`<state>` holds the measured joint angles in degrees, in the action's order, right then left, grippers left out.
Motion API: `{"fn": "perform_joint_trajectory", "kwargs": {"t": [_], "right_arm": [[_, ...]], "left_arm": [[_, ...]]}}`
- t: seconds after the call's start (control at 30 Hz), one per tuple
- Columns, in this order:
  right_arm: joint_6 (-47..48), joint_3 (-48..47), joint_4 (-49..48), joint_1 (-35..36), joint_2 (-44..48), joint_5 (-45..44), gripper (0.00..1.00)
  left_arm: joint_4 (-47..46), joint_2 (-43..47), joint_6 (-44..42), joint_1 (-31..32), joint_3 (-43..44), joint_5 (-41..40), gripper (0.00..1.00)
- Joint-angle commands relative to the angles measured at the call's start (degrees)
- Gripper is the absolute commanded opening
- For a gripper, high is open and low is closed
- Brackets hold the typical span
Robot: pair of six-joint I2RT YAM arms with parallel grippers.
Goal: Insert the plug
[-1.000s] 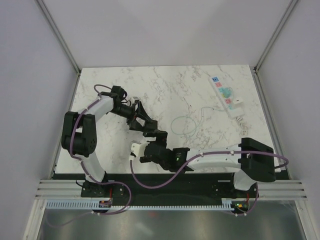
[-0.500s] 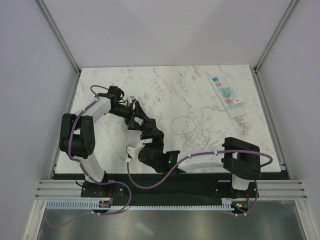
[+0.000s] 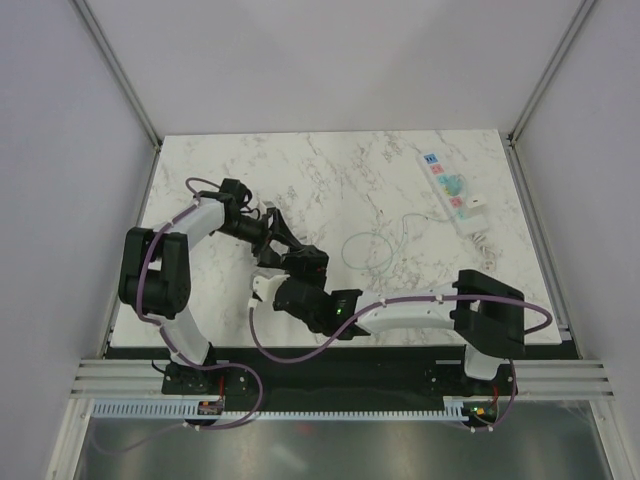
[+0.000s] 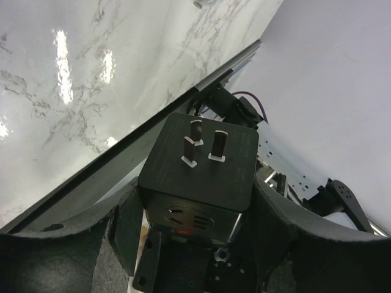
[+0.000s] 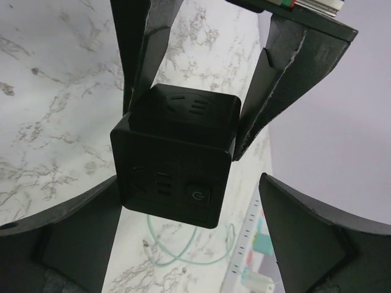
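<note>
The plug [image 4: 198, 168] is a matte black cube with metal prongs on its far face. My left gripper [image 4: 198, 204] is shut on its two sides and holds it above the table. In the top view, the plug [image 3: 303, 262] sits at the left gripper [image 3: 296, 257], left of the table's centre. My right gripper [image 5: 192, 235] is open just beneath the plug [image 5: 174, 152], with a finger [image 5: 73, 235] on each side and a gap to the cube. The face with the power button is turned towards the right wrist camera. In the top view, the right gripper [image 3: 289, 280] is just in front of the plug.
A long white power strip [image 3: 450, 188] with coloured squares lies at the back right and also shows in the right wrist view [image 5: 259, 256]. A thin pale-green coiled cable [image 3: 368, 248] lies mid-table between the strip and the grippers. The table's front edge is close behind the right arm.
My right gripper has moved slightly forward to the plug, so its open fingers now flank it. The left gripper has shifted slightly, still holding the plug.
</note>
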<state>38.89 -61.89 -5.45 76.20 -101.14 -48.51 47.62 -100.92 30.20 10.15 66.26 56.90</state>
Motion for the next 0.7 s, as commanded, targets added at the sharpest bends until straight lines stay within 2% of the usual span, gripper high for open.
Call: {"fn": "perform_joint_trajectory", "kwargs": {"t": [0.0, 0.1, 0.2, 0.27, 0.47, 0.67], "right_arm": [[-8.2, -3.8, 8.1, -2.2, 8.6, 9.7, 0.98], [-12.9, -7.0, 16.9, -4.4, 11.7, 19.8, 0.98], [-15.2, -11.8, 25.2, -6.8, 11.9, 25.7, 0.98], [-15.3, -14.8, 30.0, -7.4, 11.0, 26.7, 0.98], [-14.1, -20.3, 34.9, -7.9, 6.9, 24.0, 0.98], [-14.2, -22.0, 37.0, -7.8, 7.4, 22.7, 0.98]], "left_arm": [[-0.1, 1.0, 3.2, 0.2, -0.4, 4.7, 0.02], [-0.2, 0.9, 4.6, 0.3, -0.4, 5.6, 0.02], [-0.7, 0.4, 6.4, 0.4, -0.9, 8.2, 0.02], [-1.4, 0.3, 7.3, 0.4, -1.5, 10.4, 0.02], [-2.2, 0.6, 9.1, 0.4, -4.3, 13.4, 0.02], [-2.2, 0.6, 10.4, 0.4, -4.0, 10.8, 0.02]]}}
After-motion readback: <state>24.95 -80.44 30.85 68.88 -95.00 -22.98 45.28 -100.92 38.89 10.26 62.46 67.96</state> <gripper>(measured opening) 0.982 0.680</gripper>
